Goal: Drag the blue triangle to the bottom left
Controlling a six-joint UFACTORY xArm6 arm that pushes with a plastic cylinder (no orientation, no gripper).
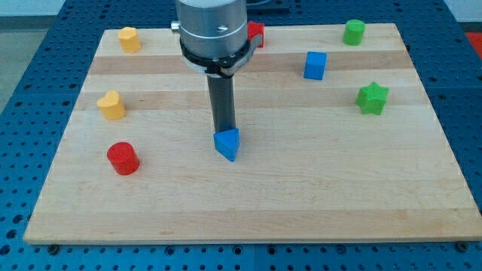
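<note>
The blue triangle (227,144) lies near the middle of the wooden board (301,196), pointing toward the view's bottom. My tip (223,131) stands right at its upper edge, touching or nearly touching it. The dark rod rises from there to the arm's grey body at the view's top.
A red cylinder (123,158) sits at the left, a yellow heart (111,105) above it, and another yellow block (129,38) at the top left. A red block (257,33) is partly hidden behind the arm. A blue cube (315,65), a green star (372,98) and a green cylinder (354,31) are at the right.
</note>
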